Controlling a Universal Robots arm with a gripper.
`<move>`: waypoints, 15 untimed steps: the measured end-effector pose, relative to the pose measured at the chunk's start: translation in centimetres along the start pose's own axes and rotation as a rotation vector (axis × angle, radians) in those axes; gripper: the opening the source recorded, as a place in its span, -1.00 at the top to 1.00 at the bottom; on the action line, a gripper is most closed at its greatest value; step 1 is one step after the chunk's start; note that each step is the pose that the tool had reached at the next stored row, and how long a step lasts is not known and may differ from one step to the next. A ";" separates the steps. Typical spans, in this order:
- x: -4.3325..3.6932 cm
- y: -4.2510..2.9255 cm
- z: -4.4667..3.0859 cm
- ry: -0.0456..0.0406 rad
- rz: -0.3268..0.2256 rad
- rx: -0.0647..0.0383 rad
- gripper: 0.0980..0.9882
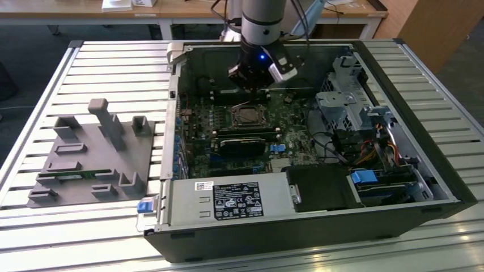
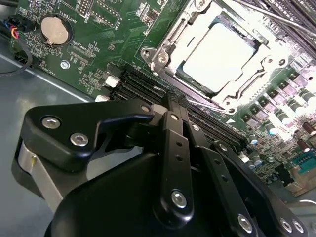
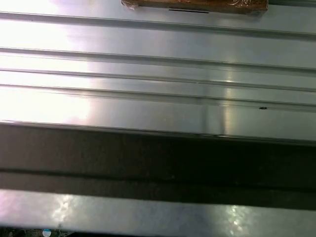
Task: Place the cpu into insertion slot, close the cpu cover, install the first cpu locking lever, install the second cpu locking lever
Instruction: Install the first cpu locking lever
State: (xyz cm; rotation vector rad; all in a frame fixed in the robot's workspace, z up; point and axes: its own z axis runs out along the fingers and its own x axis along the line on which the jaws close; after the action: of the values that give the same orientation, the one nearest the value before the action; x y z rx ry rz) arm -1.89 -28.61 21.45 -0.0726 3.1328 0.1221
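- The end effector [image 1: 257,85] hangs inside the open computer case [image 1: 423,187], just behind the insertion slot [image 1: 248,115] on the motherboard [image 1: 198,136]; in the second wrist view its black fingers [image 2: 170,111] lie pressed together with nothing between them, so it is closed and empty.
- The cpu [image 2: 222,57] sits in the insertion slot [image 2: 217,54], silver face up, and the cpu cover [image 2: 256,74] looks to be down around it, though glare makes that hard to confirm.
- A thin locking lever [image 2: 269,15] appears to run along the slot's far edge; whether it is hooked cannot be told.
- Risk one, as a judgement: if the chip is not seated flat, pressing the frame or a lever would load it unevenly and could bend the contacts beneath.
- Risk two: the fingertips are close to the long black memory slots [image 2: 148,89] beside the socket, and a skewed descent could snag them or the small capacitors [image 2: 284,116] nearby.
- Risk three: a closed tip pushing on a thin lever may slip off and strike the board.
- Around the slot: a black card [image 1: 243,146] just in front of it, the drive cage [image 1: 344,110] and loose cables [image 1: 363,150] to the exterior view's right, and the power supply [image 1: 226,201] in front.
- Beside the case, on the slatted tabletop [image 1: 113,62], stands a grey parts fixture [image 1: 94,156], well apart from the socket.
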 end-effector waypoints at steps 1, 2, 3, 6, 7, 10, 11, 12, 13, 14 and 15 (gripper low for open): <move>-0.02 0.00 0.08 0.0006 0.000 0.000 0.98; -0.04 0.00 0.16 0.0012 0.000 0.000 0.98; -0.06 0.00 0.24 0.0017 0.000 0.000 0.98; -0.17 0.00 0.47 0.0037 0.000 0.000 0.98; -0.22 0.00 0.54 0.0043 0.000 0.000 0.98; -0.27 -0.01 0.73 0.0051 0.000 0.000 0.98; -0.30 -0.01 0.81 0.0053 0.000 0.000 0.98; -0.32 -0.01 0.88 0.0055 0.000 0.000 0.98; -0.34 -0.02 0.95 0.0056 0.000 0.000 0.98; -0.35 -0.02 1.02 0.0057 0.000 0.000 0.98; -0.37 -0.03 1.08 0.0058 0.000 0.000 0.98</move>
State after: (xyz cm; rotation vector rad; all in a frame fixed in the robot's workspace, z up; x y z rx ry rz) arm -1.52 -28.54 20.38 -0.0723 3.1386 0.1217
